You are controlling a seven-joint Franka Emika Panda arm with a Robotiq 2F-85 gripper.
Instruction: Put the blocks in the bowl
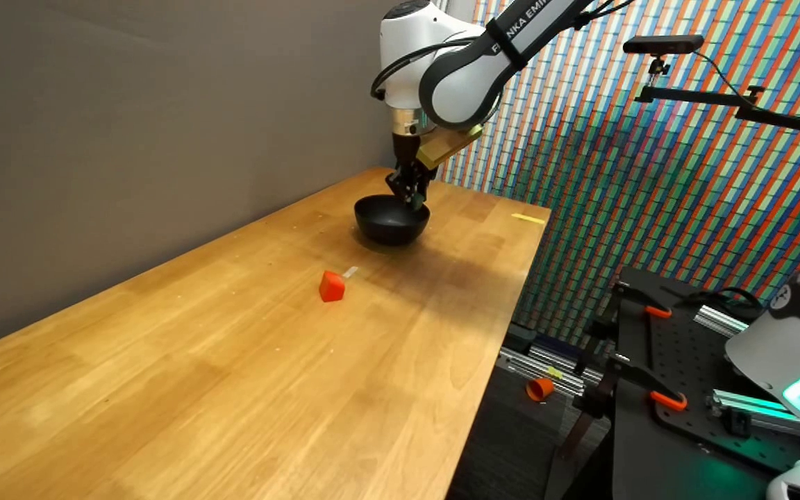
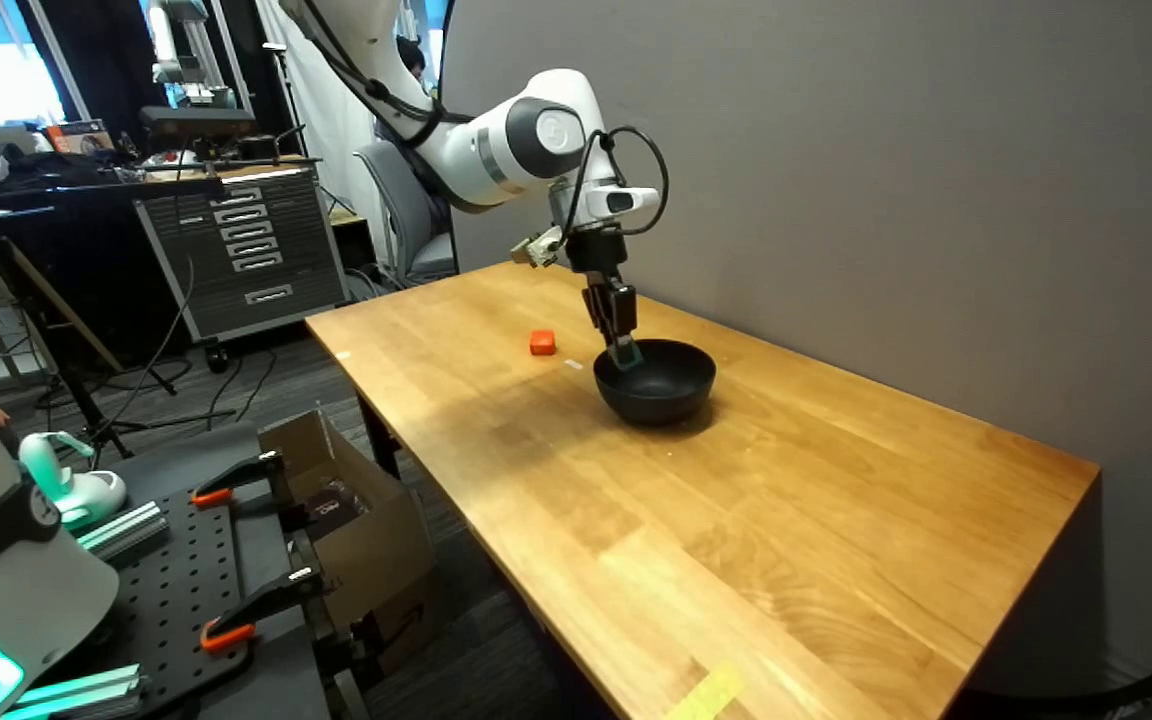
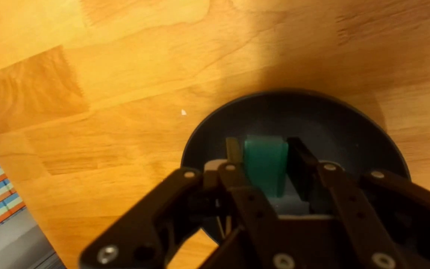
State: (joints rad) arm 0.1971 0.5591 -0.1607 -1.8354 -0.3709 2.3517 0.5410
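Observation:
The black bowl (image 1: 387, 229) stands upright on the table in both exterior views (image 2: 658, 405). It also shows below the fingers in the wrist view (image 3: 334, 123). My gripper (image 2: 620, 338) points down over the bowl and is opening around the green block (image 3: 265, 164). The green block (image 2: 626, 357) is at the fingertips, at about the rim's height on one side of the bowl. Whether it touches the bowl is unclear. The red block (image 1: 332, 286) (image 2: 542, 343) sits on the table a short way from the bowl; it is out of the wrist view.
The wooden table (image 1: 247, 389) runs along a grey wall (image 2: 886, 220). A small pale tape scrap (image 1: 350, 272) lies between the red block and the bowl. Yellow tape (image 2: 706, 694) marks the table edge. A cardboard box (image 2: 366, 550) stands on the floor beside the robot's stand.

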